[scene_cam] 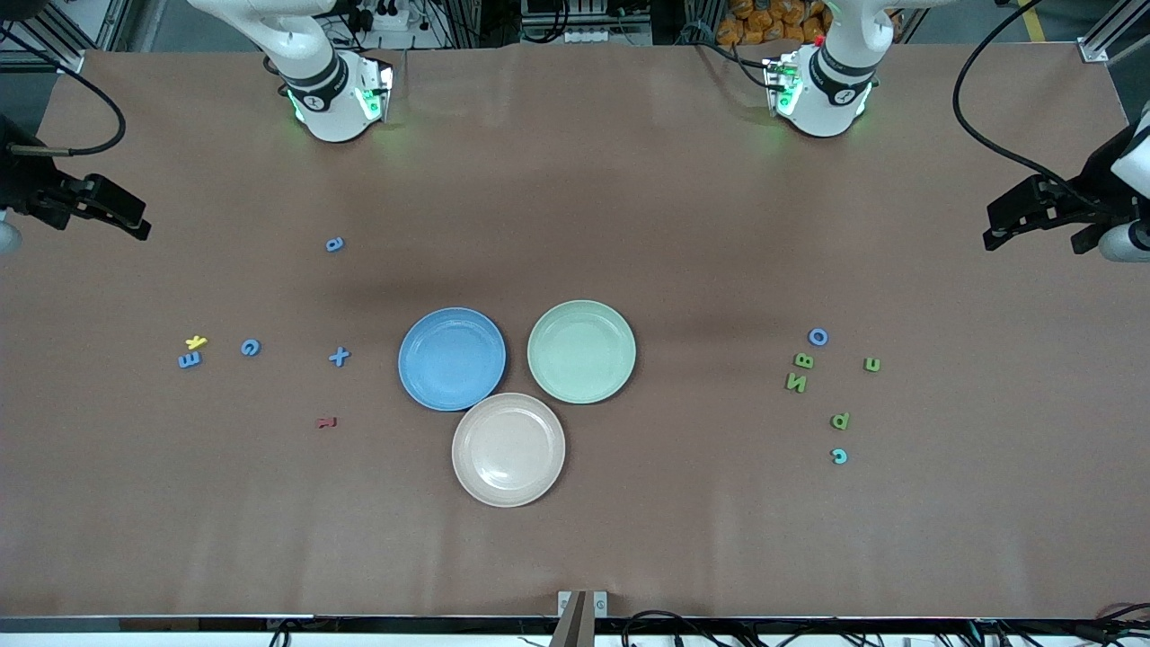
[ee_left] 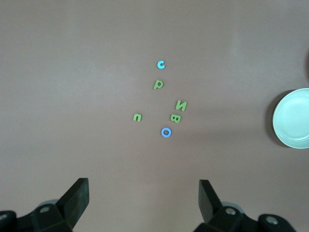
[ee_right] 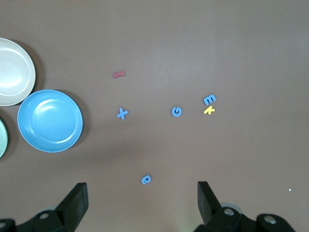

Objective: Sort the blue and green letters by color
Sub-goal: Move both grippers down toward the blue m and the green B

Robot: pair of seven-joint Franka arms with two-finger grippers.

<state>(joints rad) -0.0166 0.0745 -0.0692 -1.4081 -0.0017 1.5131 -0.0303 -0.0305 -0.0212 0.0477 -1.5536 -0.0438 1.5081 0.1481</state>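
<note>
Blue plate (scene_cam: 452, 358), green plate (scene_cam: 581, 350), beige plate (scene_cam: 508, 448) — all bare; left gripper (ee_left: 144, 203) and right gripper (ee_right: 142, 205) wide, unladen.

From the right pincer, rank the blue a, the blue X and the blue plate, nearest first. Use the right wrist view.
The right pincer hangs open above the table at the right arm's end.
1. Blue a: alone, closest to the robots' bases.
2. Blue X: beside the plate, toward the right arm's end.
3. Blue plate: mid-table, touching the beige plate.
</note>
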